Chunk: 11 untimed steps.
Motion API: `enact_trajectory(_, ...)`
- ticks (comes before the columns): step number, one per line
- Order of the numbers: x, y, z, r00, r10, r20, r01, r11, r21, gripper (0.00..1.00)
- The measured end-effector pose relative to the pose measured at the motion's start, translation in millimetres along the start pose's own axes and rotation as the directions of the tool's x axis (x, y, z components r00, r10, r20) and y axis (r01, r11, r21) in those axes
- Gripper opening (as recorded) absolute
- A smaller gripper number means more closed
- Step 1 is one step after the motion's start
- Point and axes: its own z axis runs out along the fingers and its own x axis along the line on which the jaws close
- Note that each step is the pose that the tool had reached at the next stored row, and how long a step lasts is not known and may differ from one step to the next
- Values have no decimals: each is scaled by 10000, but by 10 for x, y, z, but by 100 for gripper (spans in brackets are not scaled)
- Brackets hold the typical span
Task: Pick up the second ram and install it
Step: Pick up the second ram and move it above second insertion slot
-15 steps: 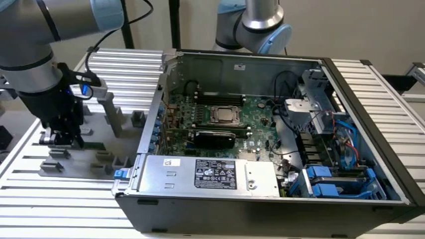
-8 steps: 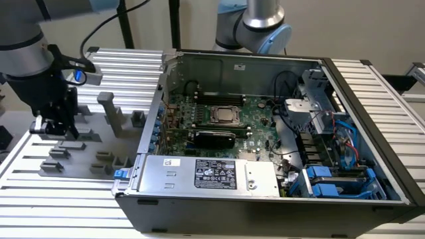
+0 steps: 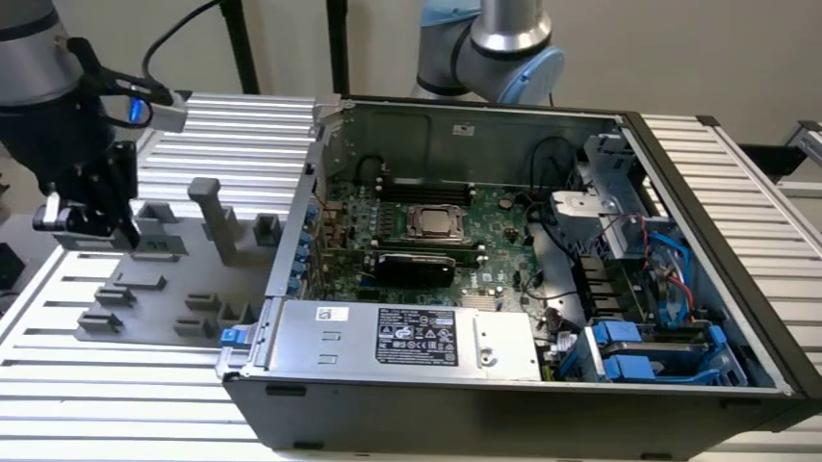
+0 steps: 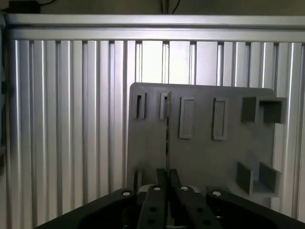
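My gripper (image 4: 167, 175) is shut on the second ram (image 4: 167, 133), which is seen edge-on as a thin stick running straight out from between the fingers. Its far end lies over a narrow slot in the grey fixture plate (image 4: 205, 152); I cannot tell whether it still touches the slot. In the exterior view the gripper (image 3: 96, 207) hangs over the far left end of that fixture plate (image 3: 154, 289), well to the left of the open computer case (image 3: 719, 289). The motherboard (image 3: 495, 217) inside carries the silver processor (image 3: 437, 223), with the memory slots (image 3: 430, 191) just behind it.
Tall grey blocks (image 3: 212, 217) stand on the fixture between the gripper and the case wall. A black card (image 3: 411, 265) and the power supply (image 3: 398, 337) sit in the case. A second arm (image 3: 501, 48) stands behind it. The table is ribbed aluminium (image 3: 115, 385).
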Motion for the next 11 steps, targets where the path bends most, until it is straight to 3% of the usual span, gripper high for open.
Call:
enact_trajectory(6, 7, -21, -275, 10000, -1, 1, 1, 10000, 0, 0)
enact_trajectory(11, 10, -101, -501, 10000, 0, 0, 0, 10000, 0, 0)
